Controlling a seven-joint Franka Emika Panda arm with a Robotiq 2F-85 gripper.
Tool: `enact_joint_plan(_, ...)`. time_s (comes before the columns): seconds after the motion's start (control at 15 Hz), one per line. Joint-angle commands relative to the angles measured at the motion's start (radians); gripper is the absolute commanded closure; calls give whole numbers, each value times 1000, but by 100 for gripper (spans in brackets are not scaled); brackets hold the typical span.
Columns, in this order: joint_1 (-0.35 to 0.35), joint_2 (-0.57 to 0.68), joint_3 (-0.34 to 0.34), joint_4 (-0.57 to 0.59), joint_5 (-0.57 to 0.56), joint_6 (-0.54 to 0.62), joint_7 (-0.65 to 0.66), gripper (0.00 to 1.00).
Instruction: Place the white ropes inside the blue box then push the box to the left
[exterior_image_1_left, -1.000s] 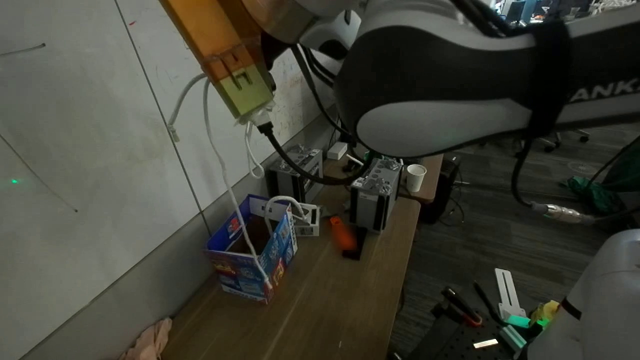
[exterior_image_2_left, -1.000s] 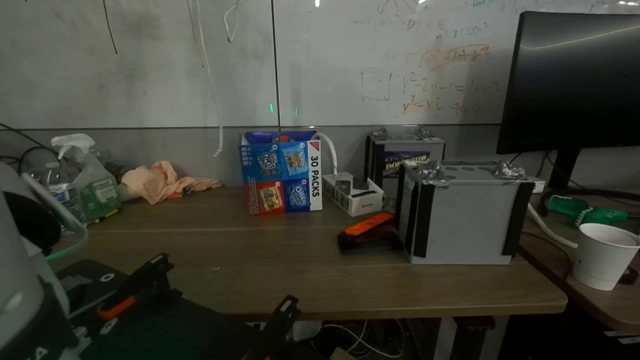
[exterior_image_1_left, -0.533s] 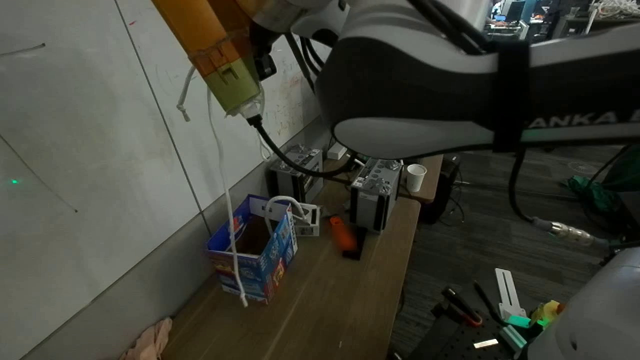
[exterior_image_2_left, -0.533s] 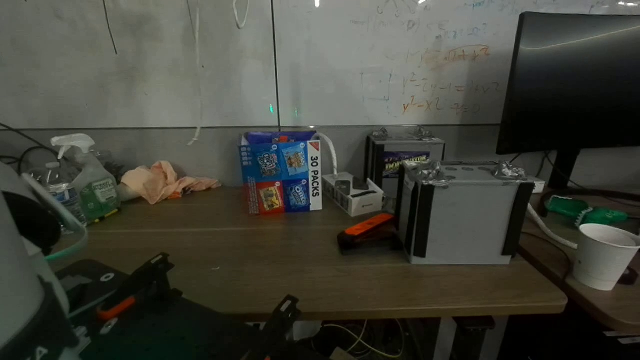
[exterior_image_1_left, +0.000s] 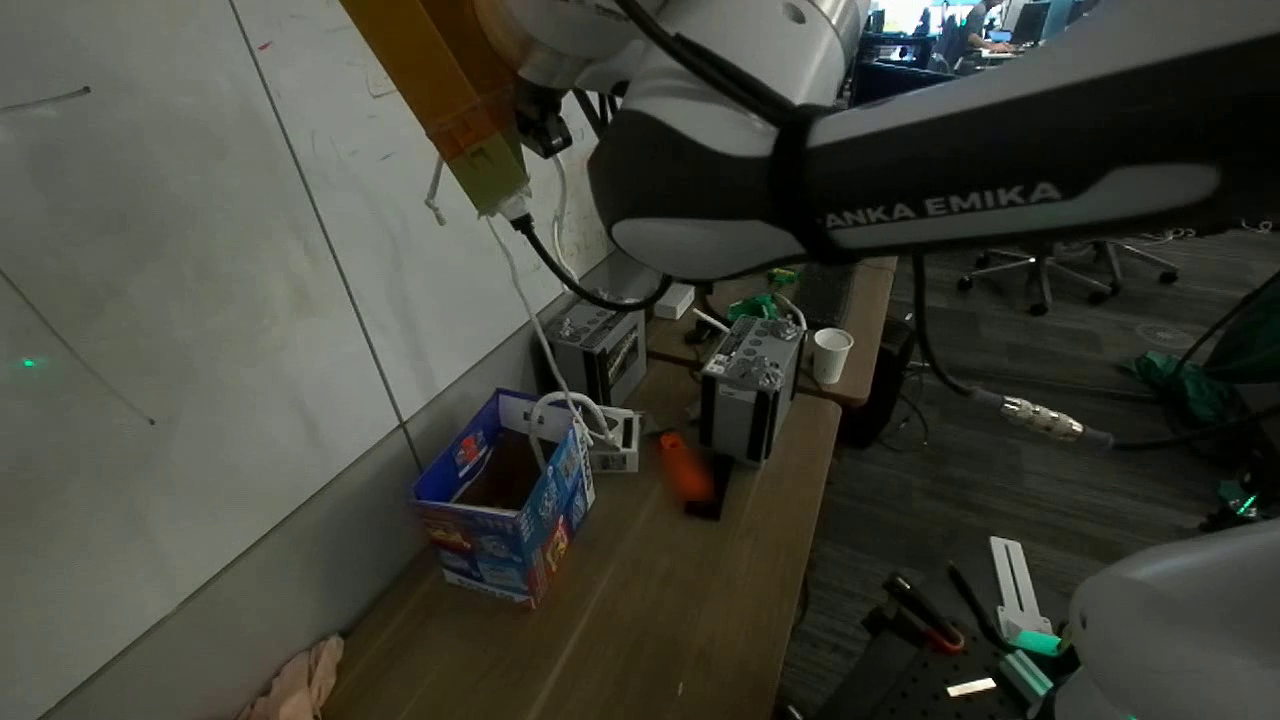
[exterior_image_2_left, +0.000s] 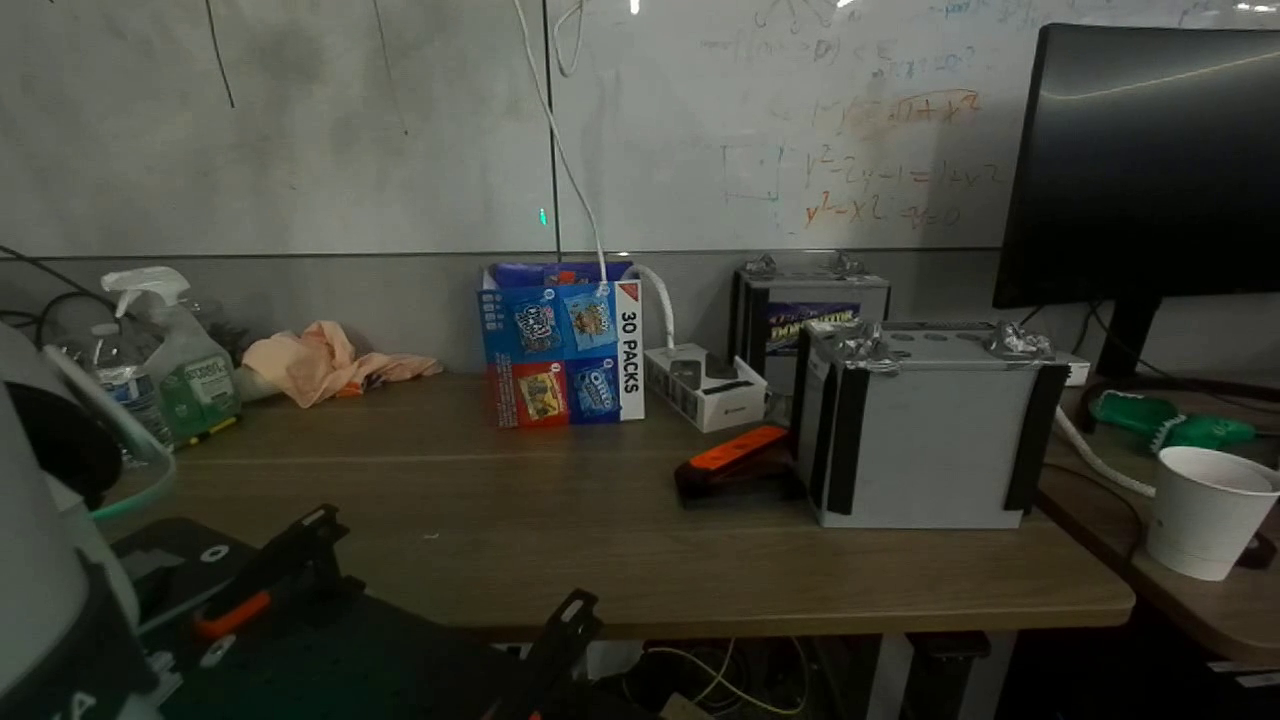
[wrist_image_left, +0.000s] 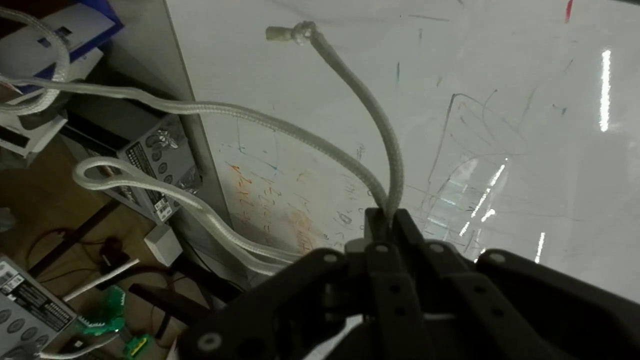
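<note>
Grey case (exterior_image_2_left: 930, 440) is nearest cam on your desk (exterior_image_2_left: 560, 560), orange-black object (exterior_image_2_left: 737, 450) just beside it; next back, white carton (exterior_image_2_left: 735, 410) beside blue box (exterior_image_2_left: 562, 350) w/ white rope (exterior_image_2_left: 663, 295) looping out over its wall. Your arm (exterior_image_1_left: 710, 190) reaches high across, orange housing (exterior_image_1_left: 430, 75) tilted; gripper (wrist_image_left: 389, 222) clamped on another white rope (wrist_image_left: 295, 132), tail hanging by box rim (touching? can't tell), whiteboard (exterior_image_2_left: 300, 150) behind.

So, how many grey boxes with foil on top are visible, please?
2: the front grey box, on the desk; the rear grey box, nearer the whiteboard. More may be hidden.
</note>
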Motion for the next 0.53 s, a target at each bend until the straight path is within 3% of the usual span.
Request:
enact_joint_plan(0.0, -77, 18, 59, 73, -37, -1, 37, 98)
enact_joint_plan(0.47, -113, -55, 123, 116, -39, -12, 57, 98)
